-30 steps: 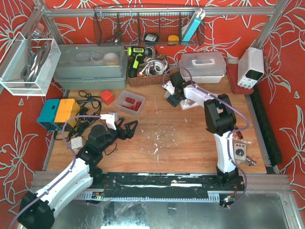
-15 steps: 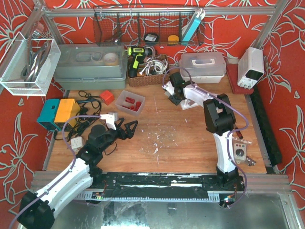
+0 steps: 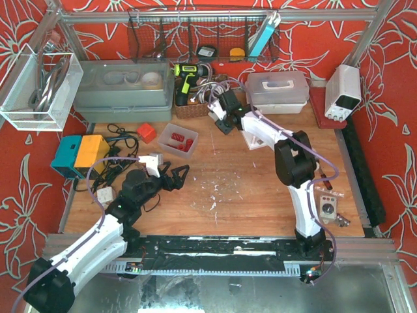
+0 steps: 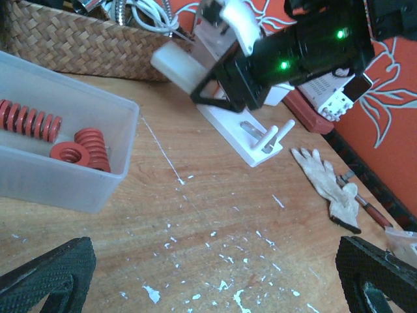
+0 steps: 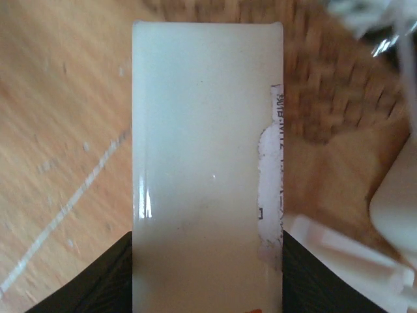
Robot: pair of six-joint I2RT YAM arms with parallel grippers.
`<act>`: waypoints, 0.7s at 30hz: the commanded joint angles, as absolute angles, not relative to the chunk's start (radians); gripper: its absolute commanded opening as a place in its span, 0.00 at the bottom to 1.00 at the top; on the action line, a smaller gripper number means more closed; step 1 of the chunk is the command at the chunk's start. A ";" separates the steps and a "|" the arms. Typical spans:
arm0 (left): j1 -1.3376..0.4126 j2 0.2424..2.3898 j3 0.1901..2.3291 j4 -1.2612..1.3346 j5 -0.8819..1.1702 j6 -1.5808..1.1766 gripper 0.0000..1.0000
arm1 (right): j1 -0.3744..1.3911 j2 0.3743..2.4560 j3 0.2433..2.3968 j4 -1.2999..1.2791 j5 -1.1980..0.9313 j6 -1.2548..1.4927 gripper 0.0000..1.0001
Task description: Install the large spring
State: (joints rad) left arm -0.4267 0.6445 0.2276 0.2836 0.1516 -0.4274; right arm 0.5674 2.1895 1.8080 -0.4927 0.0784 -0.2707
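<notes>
Pinching a white block beside the wicker basket, the right gripper is clamped; the left gripper hovers spread; red springs lie in the clear bin.

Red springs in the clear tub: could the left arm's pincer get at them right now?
Probably yes. The red springs lie in an open-topped tub; the left pincer is open, empty and facing it, with only bare tabletop between.

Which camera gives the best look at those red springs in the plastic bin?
The left wrist view: the red springs lie close up in the clear bin, coils distinct. The top view shows only small red shapes. The right wrist view misses them, filled by a white block.
</notes>
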 commanded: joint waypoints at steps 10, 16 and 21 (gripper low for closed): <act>-0.431 0.631 0.216 0.314 0.147 -0.428 1.00 | 0.598 2.365 2.033 -0.577 0.068 -0.099 0.43; -0.431 0.629 0.216 0.312 0.146 -0.430 1.00 | 0.615 2.388 2.036 -0.572 0.066 -0.095 0.46; -0.431 0.627 0.217 0.309 0.136 -0.431 1.00 | 0.617 2.421 2.073 -0.601 0.075 -0.065 0.54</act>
